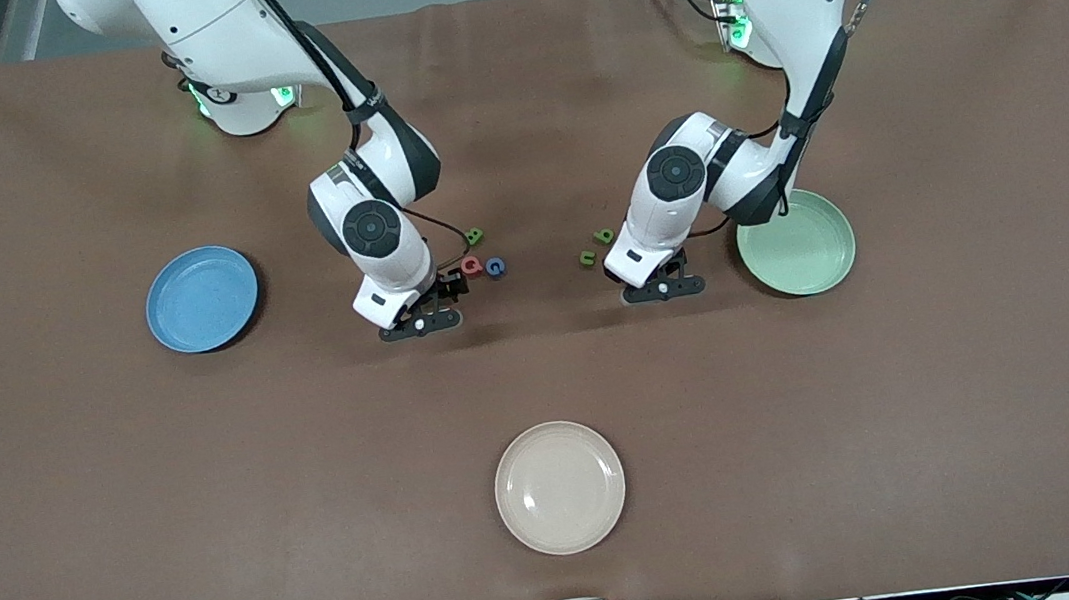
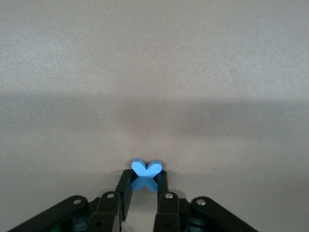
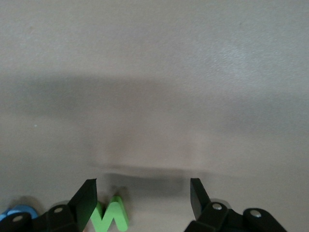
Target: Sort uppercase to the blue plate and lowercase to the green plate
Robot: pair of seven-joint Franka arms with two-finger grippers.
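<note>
Your left gripper (image 2: 144, 186) is clamped on the blue x (image 2: 146, 173), down low at the surface (image 1: 816, 469) near its middle, just beside the green plate (image 1: 827, 257) on the side toward the right arm's end. Left wrist view shows the x pinched between both fingers (image 2: 124, 188), with bare surface ahead of it. Your right gripper (image 3: 143, 195) sits low over the surface too, jaws wide apart w/ nothing between them; the green M (image 3: 112, 217) lies just beside one finger (image 3: 87, 198), outside the gap, and a bit of a blue letter shows at the corner of that wrist view. In the front view the right gripper (image 1: 420, 321) is next to a small cluster: red Q (image 1: 472, 265) and blue G (image 1: 494, 266) touching or nearly so, green B (image 1: 475, 236) a little farther from the front camera. Btw the two grippers, toward the left arm, lie the green u (image 1: 587, 257) and green q (image 1: 603, 235), close together, near the left arm's wrist. Blue plate (image 1: 180, 325) sits toward the right arm's end of the surface, well apart from the letters, no letters on it. Green plate holds no letters either, partly covered by the left arm. A cream plate (image 1: 560, 486) rests near the surface edge closest to the front camera, about mid-length. Blue m: can't pick it out.
</note>
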